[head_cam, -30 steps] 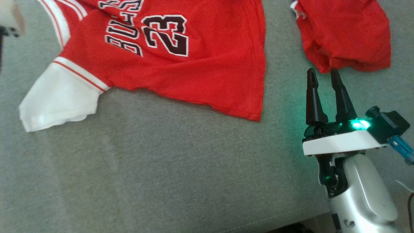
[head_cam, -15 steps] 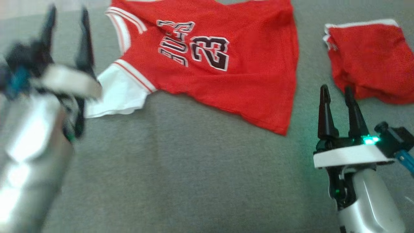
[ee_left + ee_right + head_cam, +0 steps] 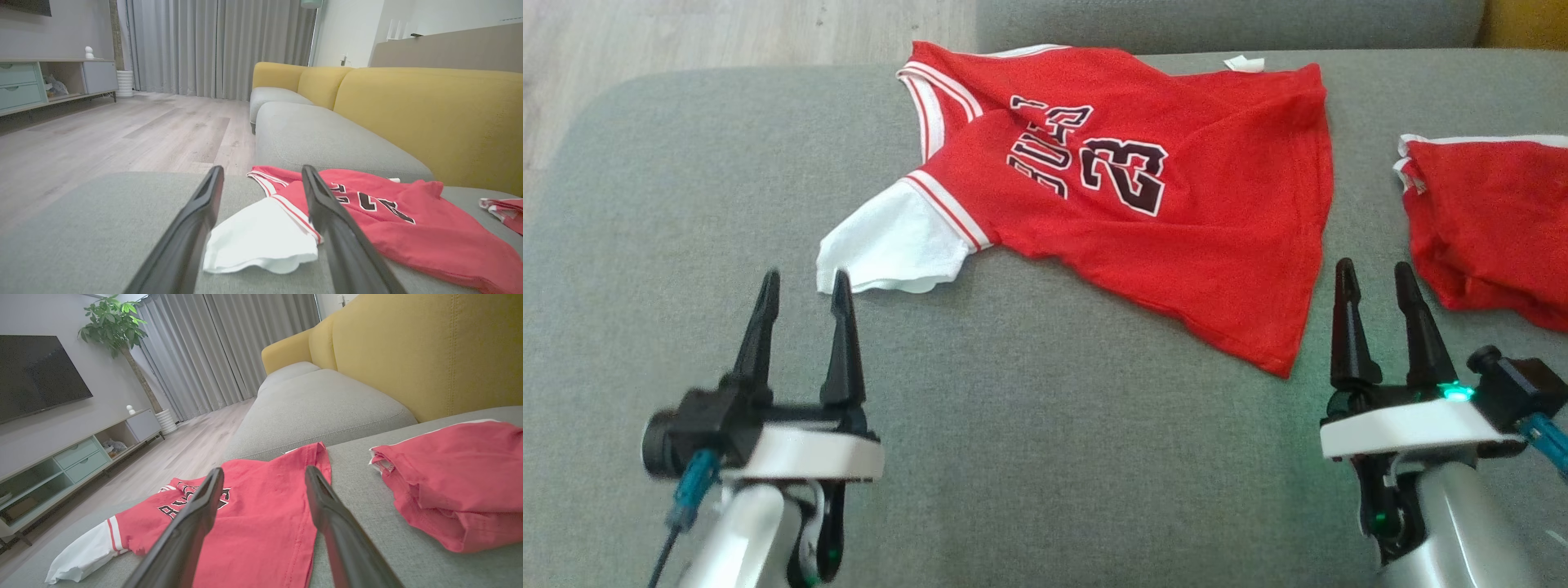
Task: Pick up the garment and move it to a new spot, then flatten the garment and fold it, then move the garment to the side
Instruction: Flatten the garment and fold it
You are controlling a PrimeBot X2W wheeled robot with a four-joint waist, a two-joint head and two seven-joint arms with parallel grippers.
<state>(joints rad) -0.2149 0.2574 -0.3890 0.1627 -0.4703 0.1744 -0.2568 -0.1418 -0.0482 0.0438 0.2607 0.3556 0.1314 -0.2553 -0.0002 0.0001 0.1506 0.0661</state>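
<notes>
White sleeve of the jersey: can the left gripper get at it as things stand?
Probably yes. The left gripper stands open just short of the white sleeve, which lies flat on the grey sofa cushion straight ahead of it, with nothing between them.

View shifted; left gripper (image 3: pixel 805 282) retracted to lower left.

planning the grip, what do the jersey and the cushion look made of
Jersey: thin, soft knit, perhaps cotton or polyester, matte; it lies limp in shallow wrinkles with wavy edges. Cushion: grey woven upholstery fabric, matte, with a fine flecked weave; it looks padded, judging by its rounded edges.
</notes>
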